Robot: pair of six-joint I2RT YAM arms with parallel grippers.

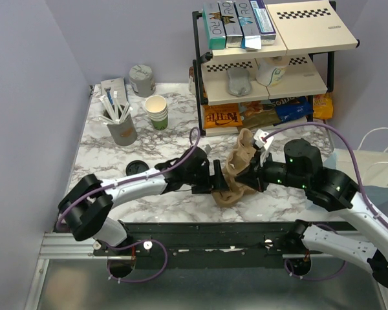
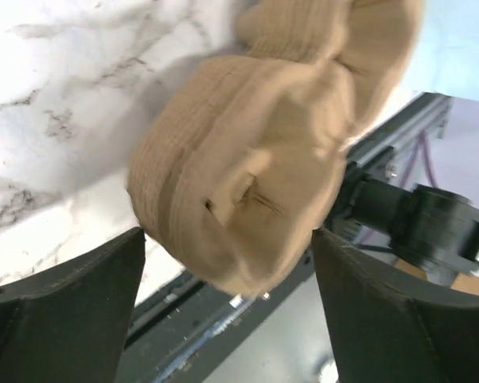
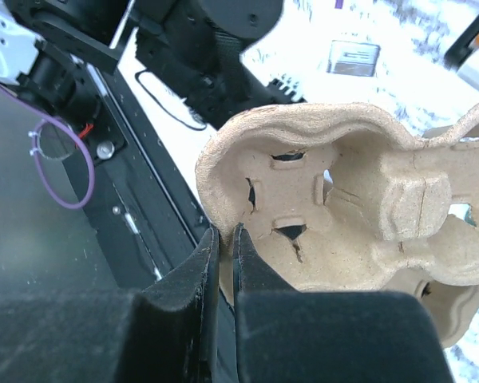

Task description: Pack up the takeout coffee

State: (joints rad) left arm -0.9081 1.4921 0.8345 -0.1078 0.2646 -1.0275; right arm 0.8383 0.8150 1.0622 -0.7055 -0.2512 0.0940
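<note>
**Stock entry: carrier gripped, coffee standing off**

1. Right tool (image 3: 223, 236): I read it as clenched, its two fingers pinched on the rim of the moulded pulp cup carrier (image 3: 343, 203). The carrier is tipped up on edge, its cup wells facing this tool.
2. Left tool (image 1: 215, 183): released, jaws wide. One end of the carrier sits between its fingers (image 2: 72, 303). I cannot tell whether either finger touches it.
3. Takeout coffee (image 1: 142, 80): upright on the marble worktop (image 1: 110, 155), well apart from both tools. It stands beside the left arm, well left of its tool. No tool touches it.
4. Stack of lidless cups (image 1: 157, 112): beyond the left tool, farther from it than the coffee.
5. Grey pot of white wrapped sticks (image 1: 121, 126): just left of that stack.
6. Black lid (image 1: 136, 167): on the takeout coffee, beside the left arm and well left of its tool.
</note>
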